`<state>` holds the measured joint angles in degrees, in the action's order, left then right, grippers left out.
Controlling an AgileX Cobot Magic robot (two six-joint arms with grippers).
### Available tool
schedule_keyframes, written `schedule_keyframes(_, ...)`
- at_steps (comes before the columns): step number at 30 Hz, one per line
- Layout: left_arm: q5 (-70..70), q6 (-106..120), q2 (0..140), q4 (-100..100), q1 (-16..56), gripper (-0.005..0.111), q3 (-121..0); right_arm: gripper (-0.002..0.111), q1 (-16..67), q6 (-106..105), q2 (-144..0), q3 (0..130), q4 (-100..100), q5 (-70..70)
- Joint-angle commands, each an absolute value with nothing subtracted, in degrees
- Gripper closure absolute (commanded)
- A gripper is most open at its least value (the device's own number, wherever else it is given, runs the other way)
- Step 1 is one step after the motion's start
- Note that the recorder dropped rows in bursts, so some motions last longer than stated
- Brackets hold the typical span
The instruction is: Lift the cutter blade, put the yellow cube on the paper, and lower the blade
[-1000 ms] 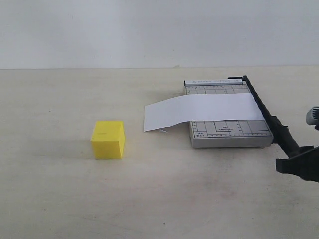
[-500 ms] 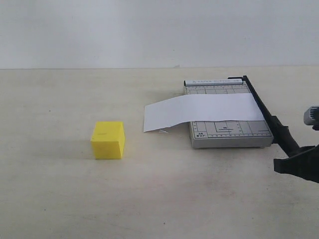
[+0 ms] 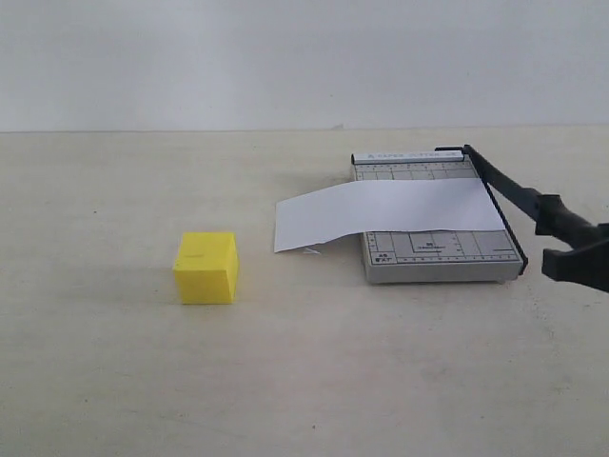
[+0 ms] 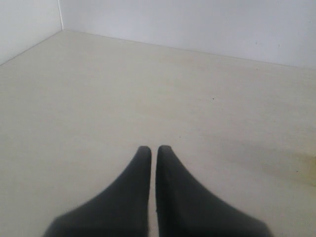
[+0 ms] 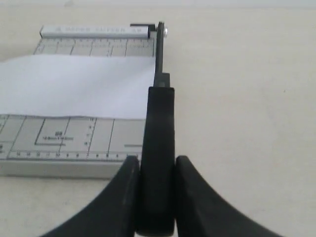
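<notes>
My right gripper (image 5: pixel 156 162) is shut on the thick black handle of the cutter blade (image 5: pixel 159 148). That blade (image 3: pixel 519 196) is lifted off the grey trimmer base (image 3: pixel 438 257), rising from its hinge at the far corner toward the right gripper (image 3: pixel 576 249) at the right edge of the exterior view. The white paper (image 3: pixel 381 214) lies across the base and overhangs its left side; it also shows as the paper (image 5: pixel 74 86) in the right wrist view. The yellow cube (image 3: pixel 206 268) sits on the table, well left of the paper. My left gripper (image 4: pixel 153 149) is shut on nothing, over bare table.
The beige table (image 3: pixel 304 381) spreads wide around the cube and in front of the trimmer. A pale wall (image 3: pixel 285 57) closes off the back. The left wrist view shows a table corner against the wall (image 4: pixel 59 29).
The right gripper has risen with the blade handle, so the blade has swung up from lying along the base's right edge to a raised angle. Cube and paper have not moved.
</notes>
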<state>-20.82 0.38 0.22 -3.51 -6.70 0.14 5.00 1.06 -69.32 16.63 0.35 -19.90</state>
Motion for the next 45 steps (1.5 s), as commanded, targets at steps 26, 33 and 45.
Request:
schedule_keyframes(26,-20.41,0.42,0.0,-3.57,-6.8,0.102,0.0,0.073,4.61,-0.58,-61.85,16.76,-0.79,-28.7)
schedule_keyframes(33,-20.41,0.42,0.0,-3.57,-6.8,0.102,0.0,0.058,4.61,-0.71,-58.71,16.76,-0.79,-27.64)
schedule_keyframes(45,-20.41,0.42,0.0,-3.57,-6.8,0.102,0.0,0.081,4.51,-0.58,-22.08,16.76,0.39,-2.41)
